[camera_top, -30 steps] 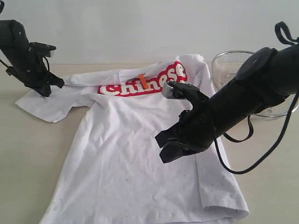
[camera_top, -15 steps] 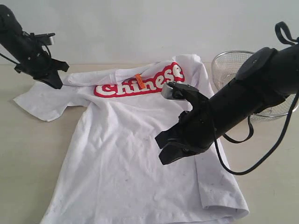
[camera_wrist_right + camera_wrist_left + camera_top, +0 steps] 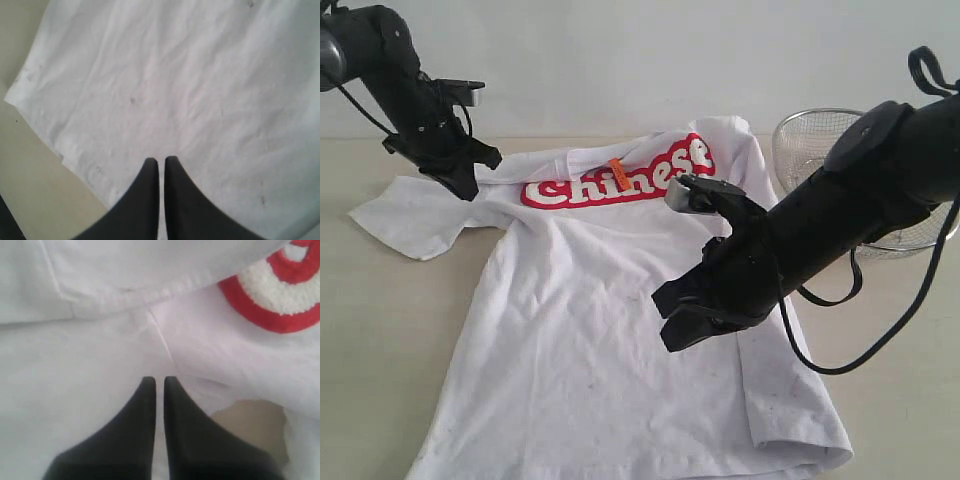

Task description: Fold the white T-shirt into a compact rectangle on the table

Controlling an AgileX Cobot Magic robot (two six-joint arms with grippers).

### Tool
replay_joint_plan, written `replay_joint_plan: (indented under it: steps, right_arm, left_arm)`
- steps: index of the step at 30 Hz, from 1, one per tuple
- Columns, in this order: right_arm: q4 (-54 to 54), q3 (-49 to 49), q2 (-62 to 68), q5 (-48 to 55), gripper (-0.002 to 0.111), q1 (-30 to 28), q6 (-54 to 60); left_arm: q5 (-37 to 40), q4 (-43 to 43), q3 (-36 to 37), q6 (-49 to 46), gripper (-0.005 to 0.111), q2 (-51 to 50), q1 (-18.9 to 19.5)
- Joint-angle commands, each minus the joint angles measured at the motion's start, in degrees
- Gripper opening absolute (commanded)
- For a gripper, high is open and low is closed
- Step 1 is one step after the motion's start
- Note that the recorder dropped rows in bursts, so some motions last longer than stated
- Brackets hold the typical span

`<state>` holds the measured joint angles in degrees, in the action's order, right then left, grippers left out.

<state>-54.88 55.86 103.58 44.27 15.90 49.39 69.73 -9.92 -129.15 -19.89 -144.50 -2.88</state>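
Exterior view, starting closest: the white T-shirt (image 3: 570, 350) lies spread out on the pale worktop (image 3: 380, 350). Its hem (image 3: 620, 470) is nearest the camera and the red lettering (image 3: 670, 165) sits at the far end, so I'll use that lettering as my reference.

On the near side of the lettering, the right hand (image 3: 668, 318) hangs over the plain body of the shirt, on the side of the word's last letters. In the right wrist view its fingers are pressed together (image 3: 161, 161), with only white cloth beneath them and a shirt edge and some bare worktop off to one side.

Level with the lettering, a small orange tag (image 3: 616, 172) lies right across the middle of the word.

Just off the "C" end is the left hand (image 3: 470, 188), raised above the shoulder where the sleeve (image 3: 415, 220) spreads outward. In the left wrist view the fingers are pressed together too (image 3: 160, 382), with the tips right above a seam and a curve of red letter close by. I can't tell if any cloth is caught between them.

Past the other end of the lettering, a wire basket (image 3: 810, 140) stands on the worktop just beside the shirt.
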Motion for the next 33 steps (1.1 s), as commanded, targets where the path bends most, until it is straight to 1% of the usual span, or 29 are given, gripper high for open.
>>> replay_joint_plan:
  steps: [1, 7, 14, 21, 28, 33]
  right_arm:
    - [0.0, 0.2, 0.0, -0.2, 0.0, 0.0, 0.7]
    - [-0.3, 0.2, 0.0, -0.4, 0.0, 0.0, 0.7]
    - [-0.6, 0.2, 0.0, -0.5, 0.0, 0.0, 0.7]
    - [-0.8, 0.2, 0.0, -0.4, 0.0, 0.0, 0.7]
    - [-0.8, 0.2, 0.0, -0.6, 0.0, 0.0, 0.7]
    - [-0.8, 0.2, 0.0, -0.6, 0.0, 0.0, 0.7]
  left_arm:
    - [0.2, 1.0, 1.2, 1.0, 0.005, 0.7, -0.3]
    - [0.2, 0.8, 5.8, 1.0, 0.005, 0.7, -0.3]
    - [0.2, 2.1, 7.3, 1.0, 0.005, 0.1, 0.0]
    - [0.2, 3.8, 7.3, 1.1, 0.005, -2.3, 3.1]
    - [0.2, 6.0, 7.2, 2.3, 0.005, -2.6, 6.1]
    - [-2.4, 6.6, 7.2, 2.3, 0.005, -2.6, 7.3]
